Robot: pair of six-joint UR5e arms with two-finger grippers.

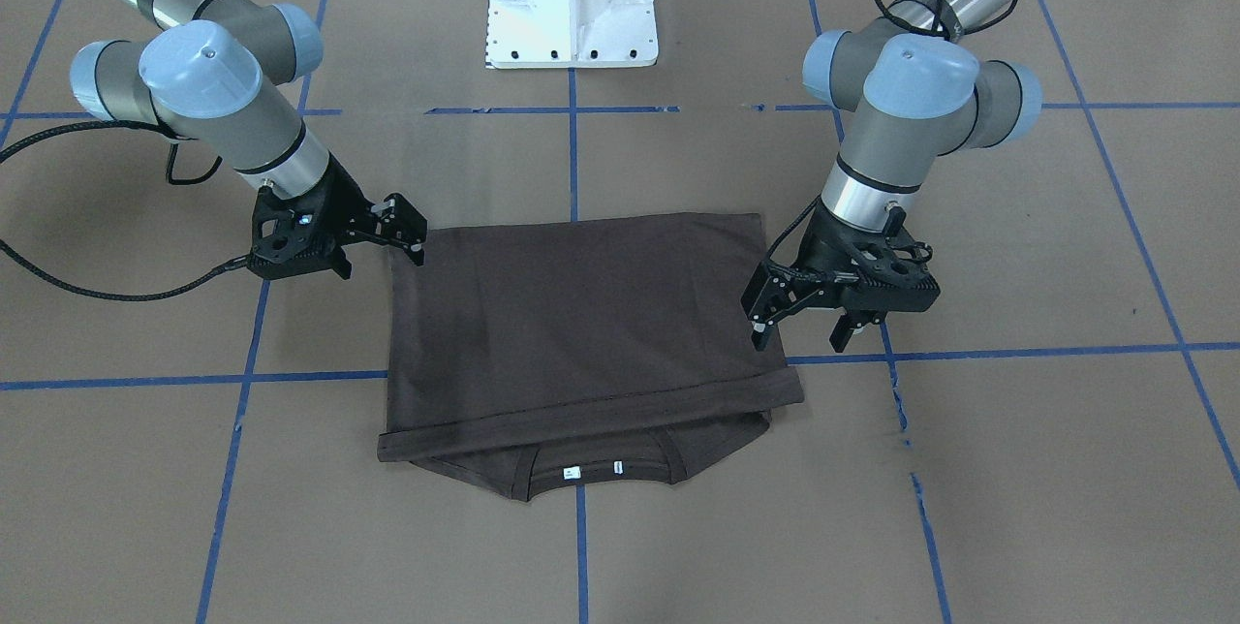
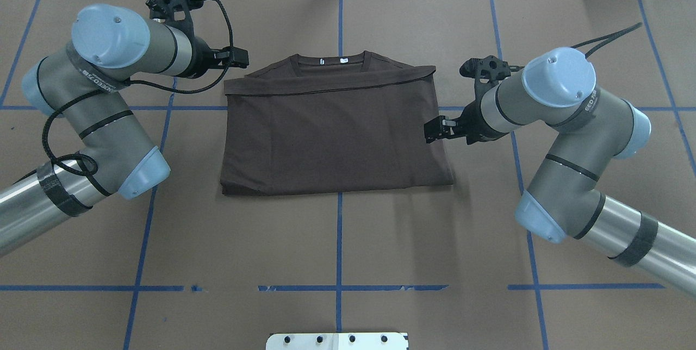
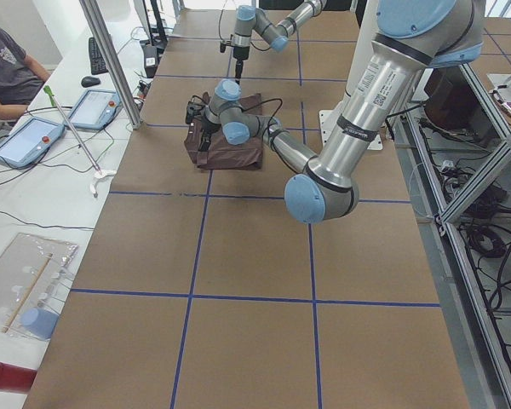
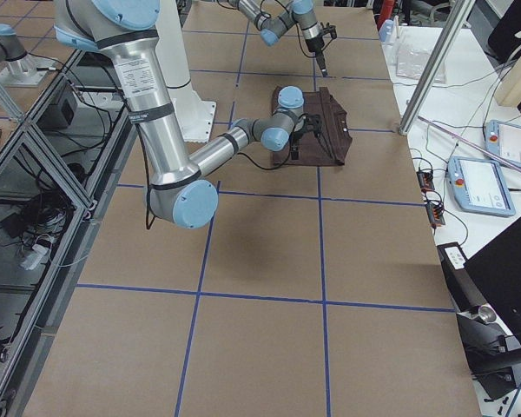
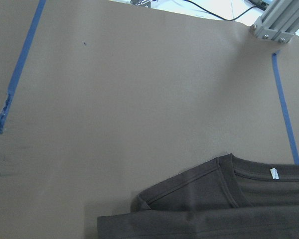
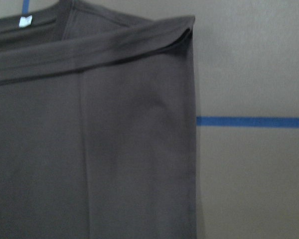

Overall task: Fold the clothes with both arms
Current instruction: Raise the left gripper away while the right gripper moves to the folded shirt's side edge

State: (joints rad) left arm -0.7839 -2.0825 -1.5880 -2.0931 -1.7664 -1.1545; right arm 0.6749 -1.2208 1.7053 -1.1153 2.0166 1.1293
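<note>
The T-shirt (image 2: pixel 337 138) lies folded mid-table (image 2: pixel 337 241), collar toward 12 o'clock seen from overhead. At its 10 o'clock corner the left gripper (image 1: pixel 799 328), and at 3 o'clock the right gripper (image 1: pixel 381 264), hover with fingers spread, empty (unevenly placed). Best to match their positions first, then pinch every layer at once.

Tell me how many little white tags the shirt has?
2: one white tag and a second white tag beside it, both inside the T-shirt's collar. The fold may hide others.
</note>
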